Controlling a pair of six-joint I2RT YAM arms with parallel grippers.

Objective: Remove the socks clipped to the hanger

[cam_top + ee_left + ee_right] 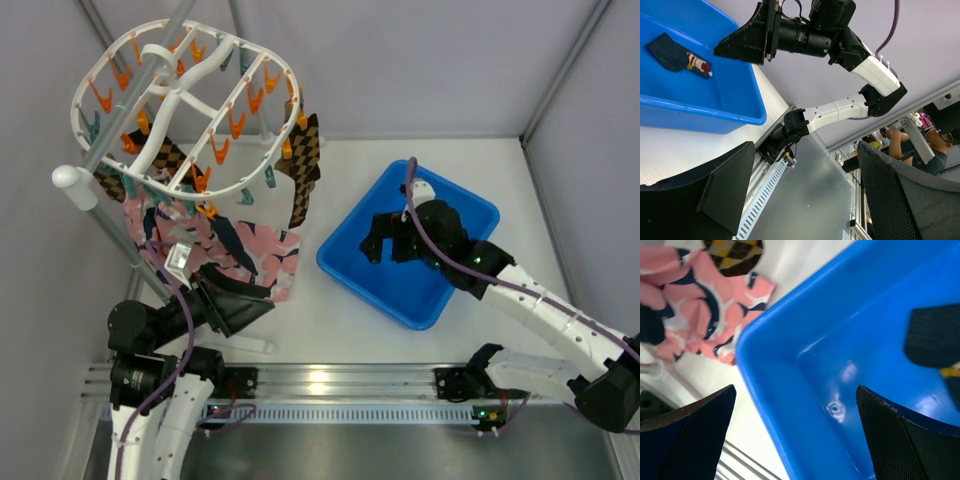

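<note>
Hovering over the blue bin [400,292], R gripper [380,243] is spread wide and empty. A navy sock [935,335] lies inside the bin. L gripper [243,300] is also wide open w/ nothing held, just beside the pink cloth below the hanger [76,112]. Next grab, imo: pinch low on one hanging sock only, then pull down steadily so it pops free w/o dragging the hanger.

**Smooth plastic, soft cloth, dimpled black pads**
The hanger [165,130] is smooth white plastic, and the socks [250,255] are soft matt cloth. The blue bin [780,405] is glossy plastic on a smooth white table [340,330]. The right tool [796,387] has matt black, finely dimpled pads [905,440].
</note>
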